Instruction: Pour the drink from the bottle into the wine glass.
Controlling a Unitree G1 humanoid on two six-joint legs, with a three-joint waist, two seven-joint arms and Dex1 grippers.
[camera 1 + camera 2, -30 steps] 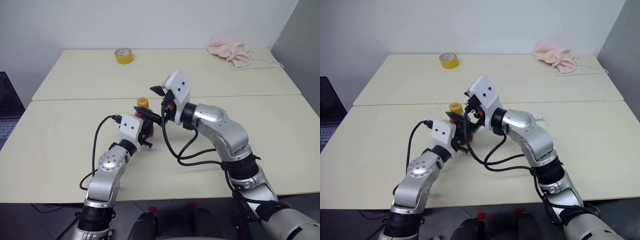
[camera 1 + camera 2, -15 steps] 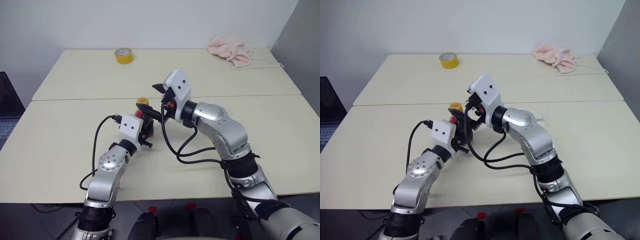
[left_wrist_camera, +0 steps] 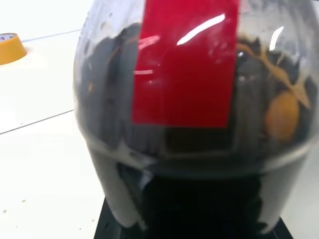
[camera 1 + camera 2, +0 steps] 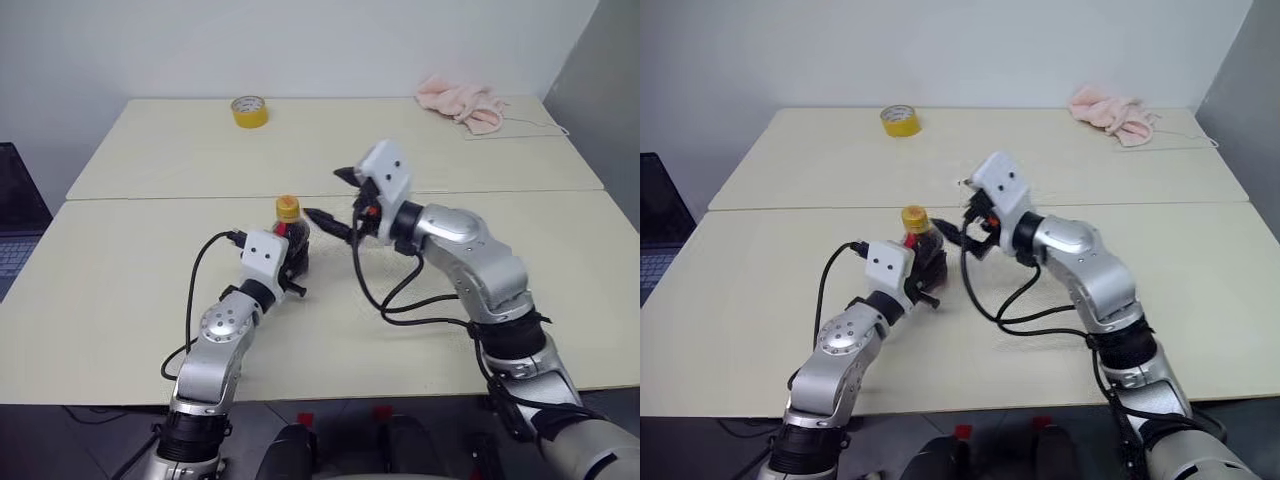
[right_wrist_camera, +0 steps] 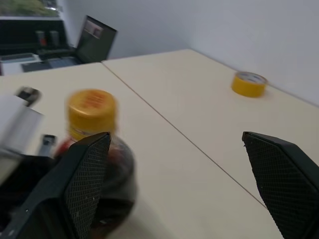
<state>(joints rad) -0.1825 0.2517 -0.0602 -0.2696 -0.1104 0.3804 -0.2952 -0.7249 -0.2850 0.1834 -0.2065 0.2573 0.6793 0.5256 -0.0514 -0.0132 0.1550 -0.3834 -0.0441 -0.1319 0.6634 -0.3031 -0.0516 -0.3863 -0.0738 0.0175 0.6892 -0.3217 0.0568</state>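
Gripping the bottle [image 4: 290,238] low on its belly, the left gripper [image 4: 925,268] had its jaws clamped on it, holding it upright near the middle of the counter [image 4: 120,290], just on the near side of the seam between the two pale cream tabletops. The right gripper [image 4: 330,200] hung beside the bottle's neck with its jaws spread wide and nothing between them. The yellow-orange cap [image 5: 91,109] was on, so the step in hand looked like uncapping, before any pouring; the next move would likely call for the right jaws to settle around the cap and twist while the left held firm. The bottle was squat, rounded clear plastic with a glossy red label [image 3: 187,59], and the drink [image 3: 199,194] showed near-black through the wall, with foam clinging inside. The right gripper's finger pads [image 5: 84,184] bore a fine mesh texture. A yellow tape roll [image 4: 248,110] and a crumpled pink cloth [image 4: 460,102] lay well apart at the far edge.
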